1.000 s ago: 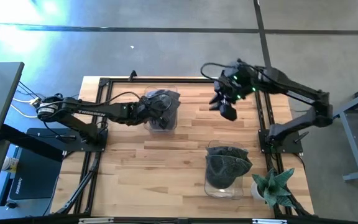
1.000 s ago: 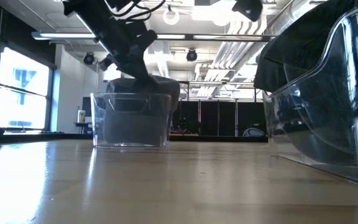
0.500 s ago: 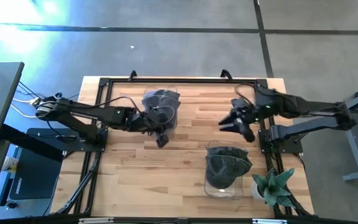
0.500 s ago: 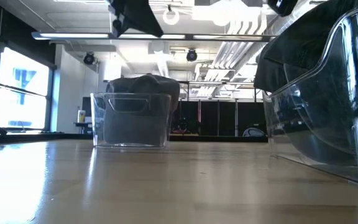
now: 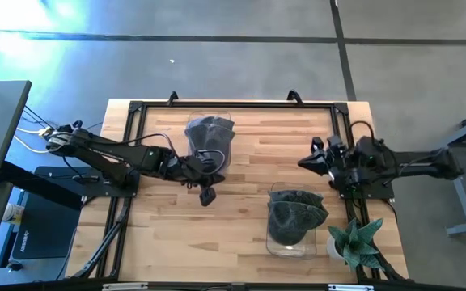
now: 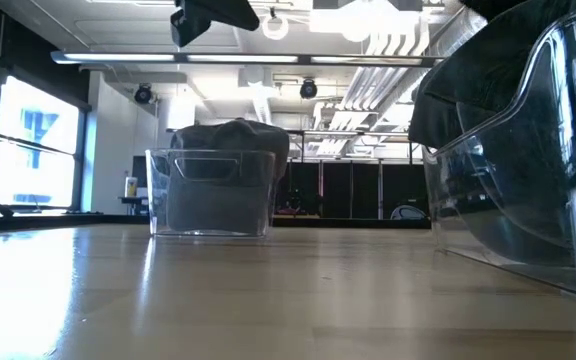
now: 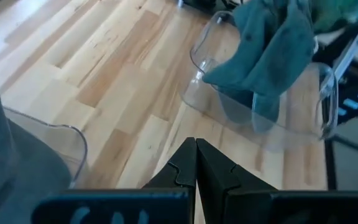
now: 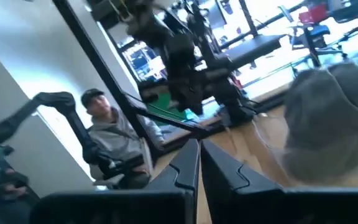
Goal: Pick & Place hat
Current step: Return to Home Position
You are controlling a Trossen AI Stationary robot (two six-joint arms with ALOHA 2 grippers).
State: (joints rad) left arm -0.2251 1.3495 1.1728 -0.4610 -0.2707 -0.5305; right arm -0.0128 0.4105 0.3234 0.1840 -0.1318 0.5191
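Observation:
A grey hat (image 5: 209, 132) sits heaped in a clear bin (image 5: 211, 158) at the table's far middle; the low view shows it bulging above the bin's rim (image 6: 230, 135). A darker hat (image 5: 296, 212) lies in a second clear bin (image 5: 290, 242) near the right front, its edge draped over the rim. My left gripper (image 5: 207, 196) hovers shut just on the near side of the far bin, fingers together in the left wrist view (image 7: 196, 144). My right gripper (image 5: 307, 162) is shut (image 8: 199, 146) near the table's right edge, above the wood.
A potted plant (image 5: 354, 242) stands at the near right corner beside the second bin. Black frame rails (image 5: 217, 104) run round the table. A person (image 8: 107, 134) sits beyond the table in the right wrist view. Bare wood (image 5: 233, 226) lies between the bins.
My left gripper has risen out of the far bin and drawn back toward the near edge; the grey hat has stayed in the bin. My right arm has swung from the far side and folded back toward the table's right edge.

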